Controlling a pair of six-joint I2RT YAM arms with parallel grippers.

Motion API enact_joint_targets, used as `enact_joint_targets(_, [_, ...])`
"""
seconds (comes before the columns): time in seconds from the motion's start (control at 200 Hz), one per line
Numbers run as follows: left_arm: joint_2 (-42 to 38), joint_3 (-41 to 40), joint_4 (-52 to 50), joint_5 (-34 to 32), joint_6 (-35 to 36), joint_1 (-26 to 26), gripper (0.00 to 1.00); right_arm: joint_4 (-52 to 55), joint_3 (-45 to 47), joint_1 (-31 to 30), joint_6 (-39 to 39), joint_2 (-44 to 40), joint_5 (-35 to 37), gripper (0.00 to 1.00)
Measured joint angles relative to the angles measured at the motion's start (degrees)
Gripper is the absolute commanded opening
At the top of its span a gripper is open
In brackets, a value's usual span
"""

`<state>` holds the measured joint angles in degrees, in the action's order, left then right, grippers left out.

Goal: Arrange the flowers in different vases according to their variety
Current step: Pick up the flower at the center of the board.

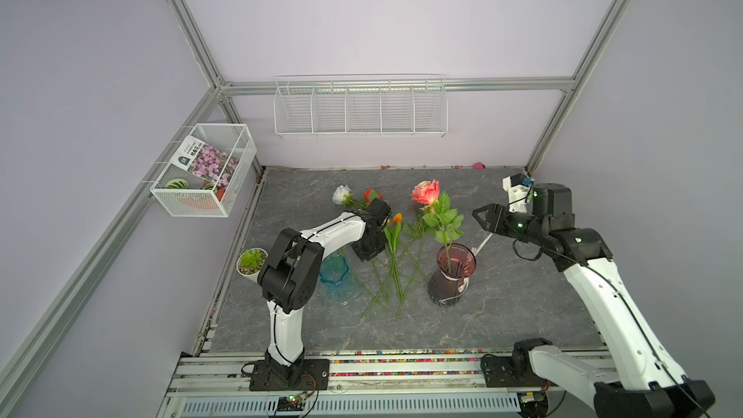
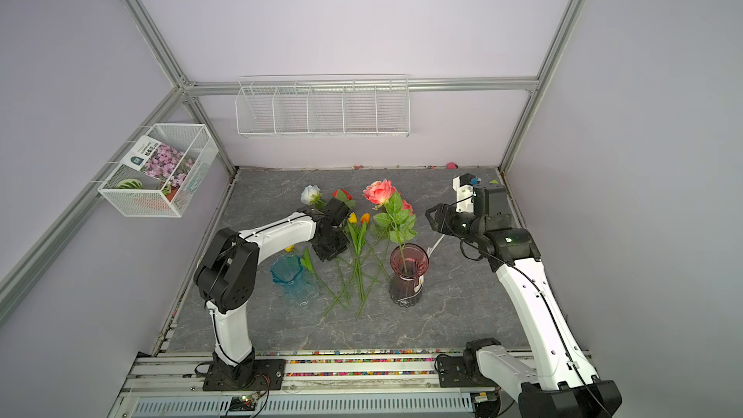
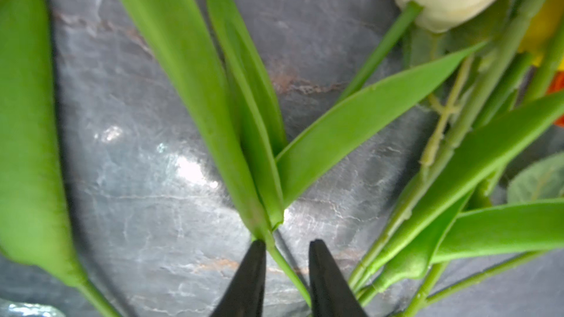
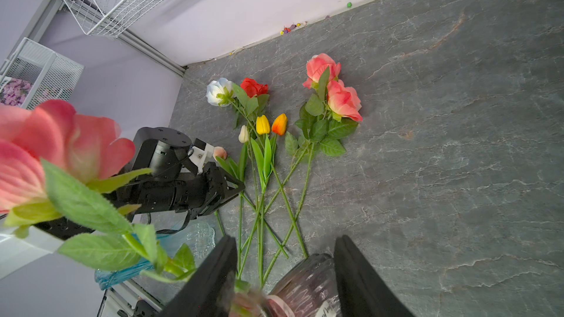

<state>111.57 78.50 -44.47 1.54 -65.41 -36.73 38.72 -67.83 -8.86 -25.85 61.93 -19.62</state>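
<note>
A coral-pink rose [image 1: 426,191] stands in the dark maroon vase [image 1: 454,275] [image 2: 408,275]. The teal-blue vase [image 1: 335,275] [image 2: 289,275] holds nothing. The other flowers lie between the vases: a white rose [image 4: 218,91], a red rose [image 4: 253,86], two coral roses [image 4: 343,102], and yellow [image 4: 263,124], orange [image 4: 280,124] and cream [image 4: 243,134] tulips. My left gripper [image 3: 288,243] points down at the table. Its jaws stand a little apart around one green tulip stem [image 3: 283,263]. My right gripper [image 4: 285,248] hovers open and holds nothing, above and behind the maroon vase.
A succulent in a white pot [image 1: 252,262] stands left of the teal vase, under my left arm. A mesh basket [image 1: 201,178] with a flower packet hangs on the left wall. A wire shelf [image 1: 360,108] hangs on the back wall. Small coloured bits lie along the back edge.
</note>
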Motion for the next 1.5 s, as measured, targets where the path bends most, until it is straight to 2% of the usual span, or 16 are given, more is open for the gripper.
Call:
enact_joint_targets(0.37, [2.12, 0.72, -0.66, -0.39, -1.88, -0.2, 0.3, 0.0, 0.0, 0.28, 0.15, -0.07, -0.42, 0.56])
enact_joint_targets(0.43, [2.67, 1.6, -1.6, -0.81, -1.95, -0.22, 0.28, 0.0, 0.0, 0.28, 0.15, -0.09, -0.44, 0.56])
enact_joint_targets(0.545, [3.78, 3.34, -2.89, -2.6, -2.32, -0.42, 0.11, 0.0, 0.02, 0.28, 0.17, -0.26, -0.55, 0.56])
enact_joint_targets(0.62, [4.09, 4.02, -3.56, -3.45, -2.64, -0.5, 0.04, 0.0, 0.07, 0.33, 0.17, -0.5, -0.68, 0.56])
enact_joint_targets(0.775, [4.09, 4.22, -3.91, -5.73, -2.71, -0.59, 0.0, 0.0, 0.07, 0.5, 0.17, -0.81, -1.07, 0.56])
enact_joint_targets(1.01, [2.29, 4.48, -6.71, -11.43, -2.4, -0.57, 0.0, -0.02, 0.28, 0.66, 0.17, -1.31, -1.46, 0.56])
enact_joint_targets(1.21, [0.09, 8.24, -7.93, -16.74, 0.83, -0.57, 0.0, -0.31, 0.92, 0.66, 0.15, -1.4, -1.73, 0.56])
enact_joint_targets(1.499, [-6.86, 8.31, -3.72, -23.65, 11.06, 0.37, 0.0, -0.85, 1.03, 0.66, 0.13, -1.4, -1.57, 0.56])
